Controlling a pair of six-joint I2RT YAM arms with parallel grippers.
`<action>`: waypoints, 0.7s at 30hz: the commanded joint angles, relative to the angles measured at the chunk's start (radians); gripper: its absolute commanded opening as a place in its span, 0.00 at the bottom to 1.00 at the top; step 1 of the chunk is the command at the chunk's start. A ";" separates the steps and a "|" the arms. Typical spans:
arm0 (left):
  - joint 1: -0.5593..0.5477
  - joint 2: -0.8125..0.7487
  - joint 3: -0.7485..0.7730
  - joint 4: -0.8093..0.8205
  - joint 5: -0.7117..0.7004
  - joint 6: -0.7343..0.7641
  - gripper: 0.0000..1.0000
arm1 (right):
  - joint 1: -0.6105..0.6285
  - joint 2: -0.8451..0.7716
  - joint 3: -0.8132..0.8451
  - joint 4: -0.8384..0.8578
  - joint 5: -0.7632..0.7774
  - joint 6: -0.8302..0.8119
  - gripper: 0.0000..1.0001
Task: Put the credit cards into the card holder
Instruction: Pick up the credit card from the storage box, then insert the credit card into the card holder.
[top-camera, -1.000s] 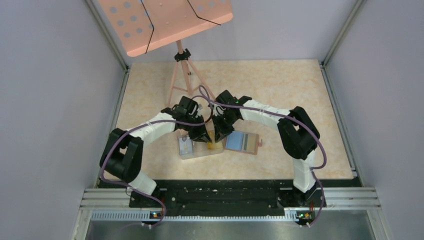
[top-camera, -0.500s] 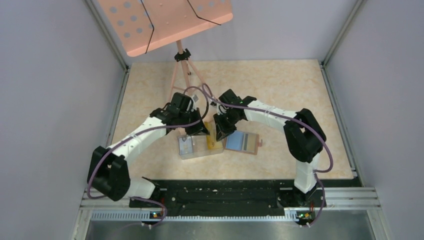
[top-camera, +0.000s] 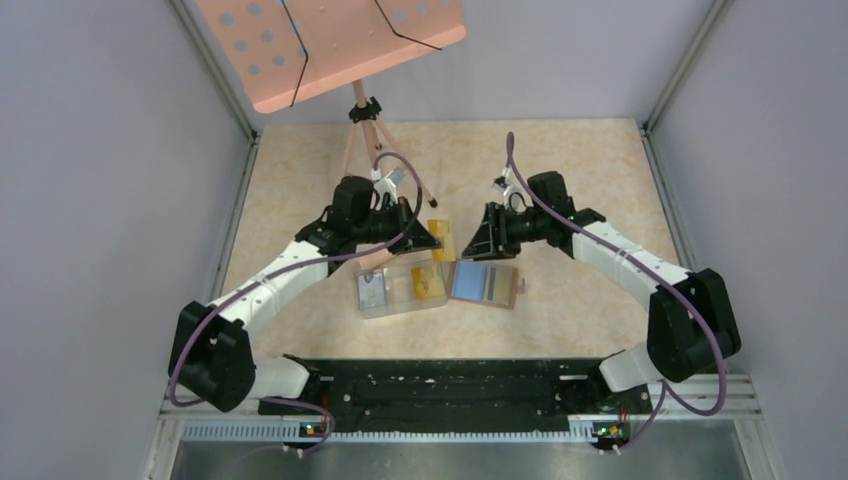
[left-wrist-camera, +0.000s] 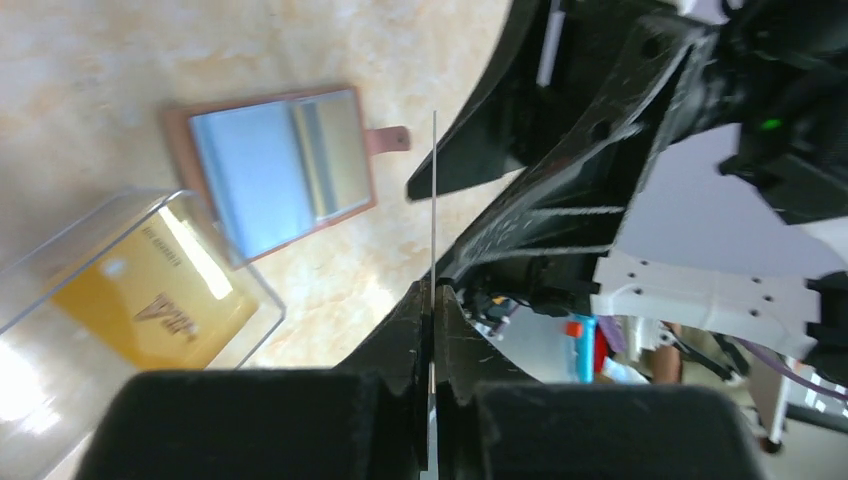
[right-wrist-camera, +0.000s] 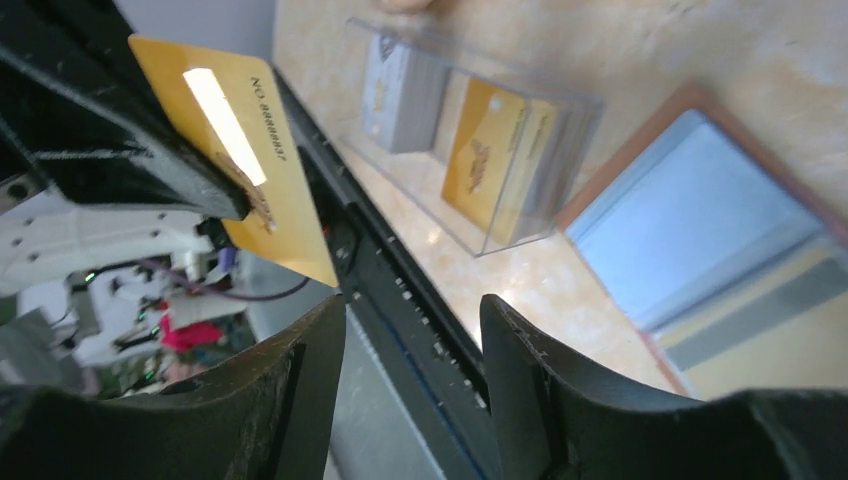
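Note:
My left gripper is shut on a yellow credit card, which it holds on edge above the table; in the left wrist view the card shows as a thin line. My right gripper faces it, open and empty, a short way to the right. The held card fills the upper left of the right wrist view. The brown card holder lies open and flat. A clear box beside it holds a grey card and a yellow card.
A pink music stand on a tripod rises at the back left, close behind my left wrist. Grey walls close in the left, right and back sides. A black rail runs along the near edge.
My right gripper let go of the yellow card, opened and drew back to the right. My left gripper kept the card and swung it up and towards the back.

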 joint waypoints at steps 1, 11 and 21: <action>-0.014 0.054 -0.014 0.288 0.185 -0.087 0.00 | -0.008 -0.034 -0.070 0.238 -0.270 0.113 0.52; -0.056 0.078 0.015 0.317 0.236 -0.077 0.00 | -0.033 -0.056 -0.240 0.894 -0.378 0.546 0.34; -0.068 0.077 0.002 0.331 0.243 -0.077 0.03 | -0.083 0.006 -0.331 1.402 -0.428 0.889 0.00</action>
